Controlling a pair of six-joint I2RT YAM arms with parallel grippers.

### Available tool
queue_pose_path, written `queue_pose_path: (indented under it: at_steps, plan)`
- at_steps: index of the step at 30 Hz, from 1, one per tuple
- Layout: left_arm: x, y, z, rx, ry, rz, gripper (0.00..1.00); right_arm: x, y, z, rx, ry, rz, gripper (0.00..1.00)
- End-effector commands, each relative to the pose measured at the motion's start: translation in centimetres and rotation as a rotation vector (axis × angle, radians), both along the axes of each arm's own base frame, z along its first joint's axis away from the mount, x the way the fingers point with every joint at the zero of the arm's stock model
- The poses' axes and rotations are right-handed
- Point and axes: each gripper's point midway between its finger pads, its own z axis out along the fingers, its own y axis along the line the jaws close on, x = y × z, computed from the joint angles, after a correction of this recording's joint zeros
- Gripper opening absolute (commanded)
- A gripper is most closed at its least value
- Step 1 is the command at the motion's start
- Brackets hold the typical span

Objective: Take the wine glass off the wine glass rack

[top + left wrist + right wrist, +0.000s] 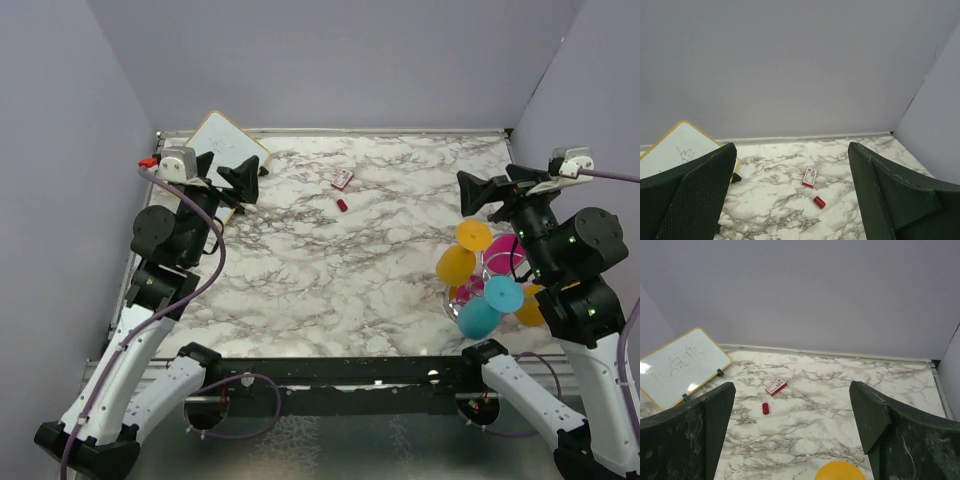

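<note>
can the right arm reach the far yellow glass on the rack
Probably yes: the right gripper is open and empty, hovering just beyond that yellow glass, with nothing between them.

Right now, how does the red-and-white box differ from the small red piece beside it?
The red-and-white box is flat and rectangular; the red piece is a short rounded cylinder. The box is two-coloured and larger, the red piece plain red and smaller. The box lies nearer the back wall than the red piece. Both lie on the marble table, not touching.
</note>
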Motion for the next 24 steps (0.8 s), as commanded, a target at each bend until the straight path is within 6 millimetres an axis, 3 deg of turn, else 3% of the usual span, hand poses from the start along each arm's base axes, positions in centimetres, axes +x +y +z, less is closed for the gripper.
queue_pose_path:
  at_steps: [1,7,12,19,24]
  plan:
    - [0.6,-0.9,-0.3,-0.025,-0.035,-0.055,0.97,0.7,0.0,0.3,0.047,0.020,-0.011,0.99]
    - [2.0,-2.4,-3.0,-0.022,0.005,-0.113,0.98,1.6,0.8,-0.3,0.057,0.059,0.011,0.99]
    - [3.0,-4.7,-5.1,-0.044,0.061,-0.203,0.99,1.7,0.9,0.0,0.079,0.056,0.021,0.99]
    - [3.8,-10.8,-8.5,-0.093,0.210,-0.456,0.99,-0.8,0.4,1.4,0.063,-0.028,0.038,0.99]
    - [2.7,-16.1,-13.5,-0.199,0.461,-0.685,0.99,-3.3,-0.3,3.0,0.046,-0.141,0.046,0.99]
